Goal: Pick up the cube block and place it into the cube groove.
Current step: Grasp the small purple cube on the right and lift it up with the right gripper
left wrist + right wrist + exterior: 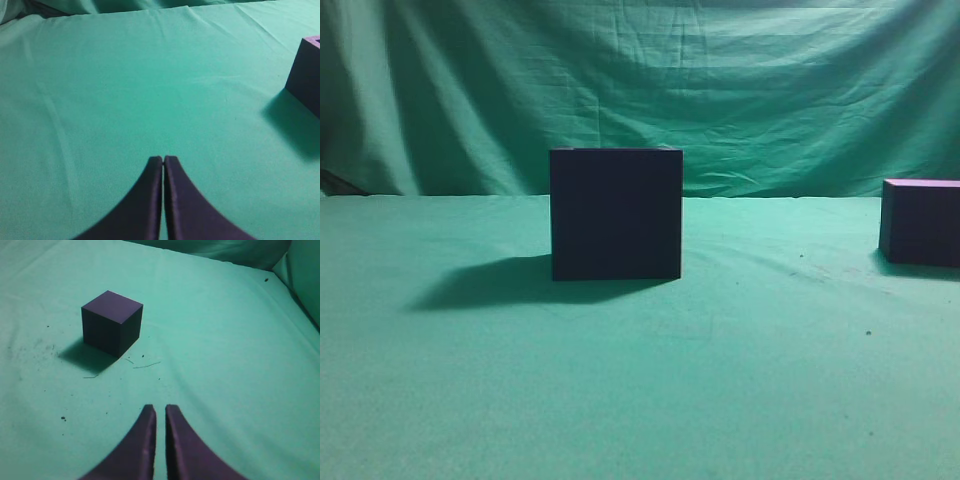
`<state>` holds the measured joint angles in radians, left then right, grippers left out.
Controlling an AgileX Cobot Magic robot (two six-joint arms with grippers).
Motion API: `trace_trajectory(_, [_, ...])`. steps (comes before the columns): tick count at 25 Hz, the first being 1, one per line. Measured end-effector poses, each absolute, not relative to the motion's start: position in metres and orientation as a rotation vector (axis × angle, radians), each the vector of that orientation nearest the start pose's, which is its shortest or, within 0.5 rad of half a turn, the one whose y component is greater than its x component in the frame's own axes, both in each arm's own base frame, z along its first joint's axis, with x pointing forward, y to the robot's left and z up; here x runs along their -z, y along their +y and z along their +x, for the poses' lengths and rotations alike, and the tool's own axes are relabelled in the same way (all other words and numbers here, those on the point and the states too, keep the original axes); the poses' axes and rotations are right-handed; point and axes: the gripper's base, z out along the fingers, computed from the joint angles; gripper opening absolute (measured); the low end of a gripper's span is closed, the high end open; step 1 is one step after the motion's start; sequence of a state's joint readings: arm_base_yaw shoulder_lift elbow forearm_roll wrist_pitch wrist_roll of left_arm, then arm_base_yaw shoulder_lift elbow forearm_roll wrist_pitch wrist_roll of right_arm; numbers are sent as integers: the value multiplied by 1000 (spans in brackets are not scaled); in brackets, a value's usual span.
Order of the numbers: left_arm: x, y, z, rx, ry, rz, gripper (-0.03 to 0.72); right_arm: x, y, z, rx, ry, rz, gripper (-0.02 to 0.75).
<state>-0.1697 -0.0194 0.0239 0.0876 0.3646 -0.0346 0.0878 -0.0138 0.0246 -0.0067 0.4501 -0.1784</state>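
In the exterior view, no pincer is seen. The cube groove (616,213) stands mid-table on the green cloth (620,400), its recess hidden from this low angle, while the cube block (921,222) sits well apart at the right edge, partly cut off by the frame.

In the left wrist view, the left gripper (163,160) is held above bare cloth with its fingertips pressed together on nothing. Ahead of it and far to its right, a corner of the cube groove (306,70) is caught — a lighter rim on top perhaps marks the opening, though too little is shown to be sure.

In the right wrist view, the right gripper (159,412) is nearly closed and empty, only a thin slit left between its tips. The cube block (112,321) lies ahead and to its left, untouched — so this arm is judged the likelier one for the pick, its tips first needing to be spread.
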Motion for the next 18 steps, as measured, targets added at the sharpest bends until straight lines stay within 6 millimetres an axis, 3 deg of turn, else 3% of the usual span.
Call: trace_trajectory(18, [-173,-6,52,57,1843,179,0,-165,4,50,67,1927,-262,46])
